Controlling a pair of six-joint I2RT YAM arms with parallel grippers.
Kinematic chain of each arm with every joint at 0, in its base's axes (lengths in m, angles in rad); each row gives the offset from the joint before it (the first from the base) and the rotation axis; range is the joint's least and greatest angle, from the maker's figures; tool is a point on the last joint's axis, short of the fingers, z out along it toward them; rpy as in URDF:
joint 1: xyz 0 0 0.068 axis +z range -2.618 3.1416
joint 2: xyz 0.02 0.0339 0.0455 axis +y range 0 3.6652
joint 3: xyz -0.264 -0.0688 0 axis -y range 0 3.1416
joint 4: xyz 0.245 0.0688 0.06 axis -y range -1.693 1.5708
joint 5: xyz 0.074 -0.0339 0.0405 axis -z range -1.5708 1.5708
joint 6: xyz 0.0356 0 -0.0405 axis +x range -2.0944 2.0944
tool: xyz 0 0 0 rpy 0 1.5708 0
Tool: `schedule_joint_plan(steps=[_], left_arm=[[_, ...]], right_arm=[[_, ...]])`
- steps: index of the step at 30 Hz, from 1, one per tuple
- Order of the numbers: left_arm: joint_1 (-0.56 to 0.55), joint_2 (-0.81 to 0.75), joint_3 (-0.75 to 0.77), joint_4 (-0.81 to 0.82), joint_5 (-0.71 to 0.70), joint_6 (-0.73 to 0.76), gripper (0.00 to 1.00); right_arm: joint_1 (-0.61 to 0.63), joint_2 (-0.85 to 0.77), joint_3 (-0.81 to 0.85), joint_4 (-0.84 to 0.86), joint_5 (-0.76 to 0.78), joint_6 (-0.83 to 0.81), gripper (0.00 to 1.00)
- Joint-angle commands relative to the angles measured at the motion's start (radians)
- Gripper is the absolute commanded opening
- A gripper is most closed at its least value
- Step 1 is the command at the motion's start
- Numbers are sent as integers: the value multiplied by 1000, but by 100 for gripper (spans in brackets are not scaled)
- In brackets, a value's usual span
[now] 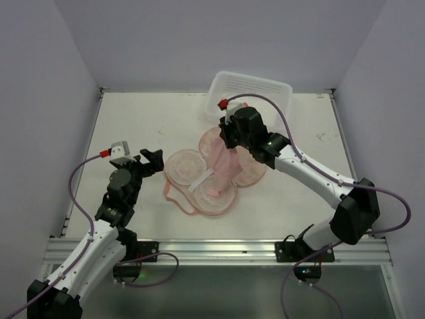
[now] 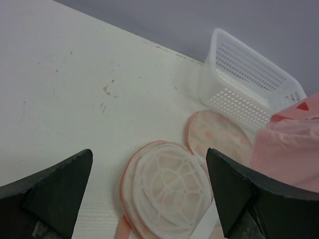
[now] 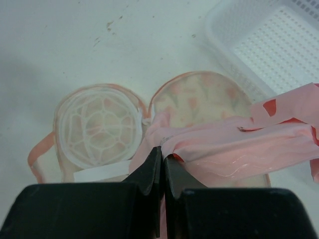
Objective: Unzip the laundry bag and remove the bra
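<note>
The laundry bag (image 1: pixel 214 197) lies unzipped on the bench (image 1: pixel 133 119), lobes spread flat with the mesh lining up, so your opening step looks done. From its middle the bra (image 1: pixel 224 166) rises as a plain pink band to your right hand (image 1: pixel 230 138), which is pinched tight on the fabric. The bra's lower end lies on the bag, and the wedge-printed cloth lies flat alongside, so you don't seem to be carrying bag cloth too. What's left is drawing the bra clear. Your left hand (image 1: pixel 150 159) hovers just left of the bag, spread wide and holding nothing. A white lattice basket (image 1: pixel 265 86) stands behind.
</note>
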Motion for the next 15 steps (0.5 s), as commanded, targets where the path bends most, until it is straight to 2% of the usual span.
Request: schedule_joint_plan(steps=[1, 9, 15], left_arm=[[6, -5, -11, 49, -14, -2, 100], [6, 3, -14, 61, 16, -13, 100], [6, 12, -8, 63, 49, -19, 100]], right_arm=[[-53, -39, 91, 102, 62, 8, 0], [-154, 28, 293, 120, 42, 67, 0], [-203, 177, 566, 136, 161, 104, 0]])
